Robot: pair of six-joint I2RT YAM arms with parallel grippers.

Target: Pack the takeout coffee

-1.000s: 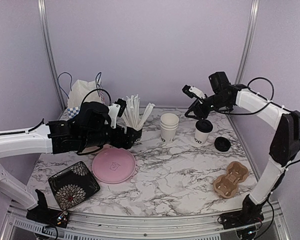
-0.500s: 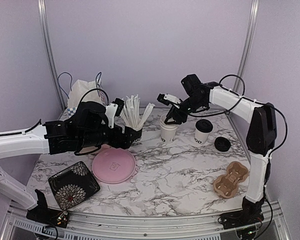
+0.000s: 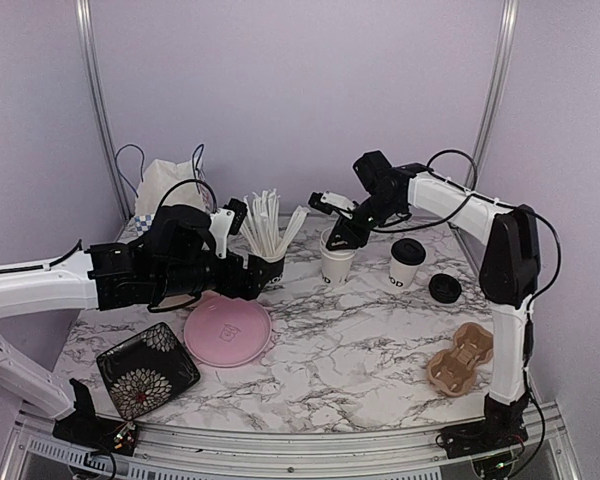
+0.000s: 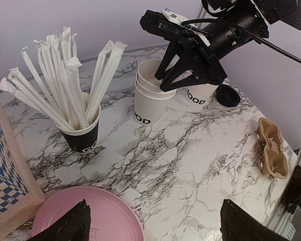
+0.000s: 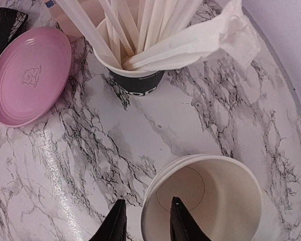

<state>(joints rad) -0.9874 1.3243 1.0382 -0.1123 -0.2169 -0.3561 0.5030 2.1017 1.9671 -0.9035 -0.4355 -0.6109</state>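
A stack of lidless white "GOOD" cups (image 3: 338,262) stands at the back middle of the marble table. My right gripper (image 3: 342,238) hangs over it, open but narrow. In the right wrist view the gripper (image 5: 148,201) straddles the near rim of the top cup (image 5: 215,201), one finger inside and one outside, with a gap still showing. One lidded takeout coffee (image 3: 406,263) stands just right of the stack, and a loose black lid (image 3: 444,288) lies beyond it. My left gripper (image 4: 154,211) is wide open and empty above the table, near the pink plate (image 4: 100,216).
A black cup of white wrapped sticks (image 3: 268,262) stands left of the stack. A brown cardboard cup carrier (image 3: 463,356) lies at the front right. A black patterned dish (image 3: 147,368) sits front left, with a white paper bag (image 3: 165,185) and checkered box (image 4: 5,165) at the back left.
My right arm has swung left from above the lidded cup to the cup stack and lowered onto its rim, its jaws narrowing. The left arm has hardly moved.
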